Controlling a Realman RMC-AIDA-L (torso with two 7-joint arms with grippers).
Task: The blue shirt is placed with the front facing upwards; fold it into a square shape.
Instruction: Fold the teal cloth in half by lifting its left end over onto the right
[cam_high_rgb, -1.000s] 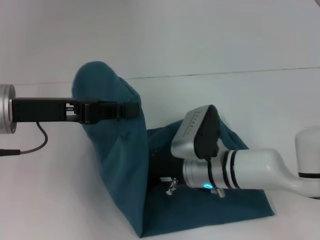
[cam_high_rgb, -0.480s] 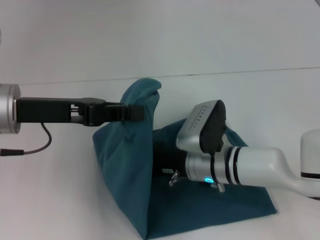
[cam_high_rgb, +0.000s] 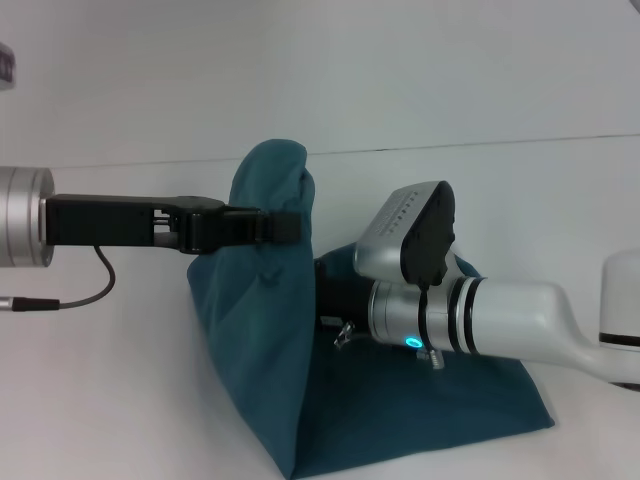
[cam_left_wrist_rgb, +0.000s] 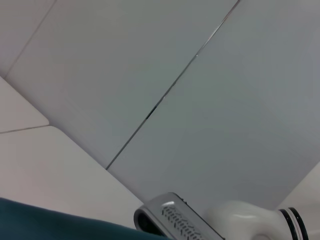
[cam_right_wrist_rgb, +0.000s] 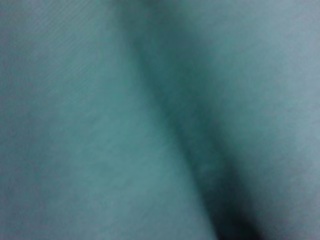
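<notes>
The blue shirt lies on the white table with its left part lifted into a tall, upright fold. My left gripper reaches in from the left at mid height and is shut on the top of that fold. My right gripper comes in from the right, low over the flat part of the shirt, its tip hidden against the raised cloth. In the right wrist view, teal shirt fabric fills everything. A strip of the shirt shows at the edge of the left wrist view.
The white table extends to a seam line at the back. A dark cable hangs from my left arm. My right arm's silver wrist appears in the left wrist view.
My left gripper has carried the lifted fold to the right, toward the right arm. The fold now stands narrower. The right arm has shifted slightly up.
</notes>
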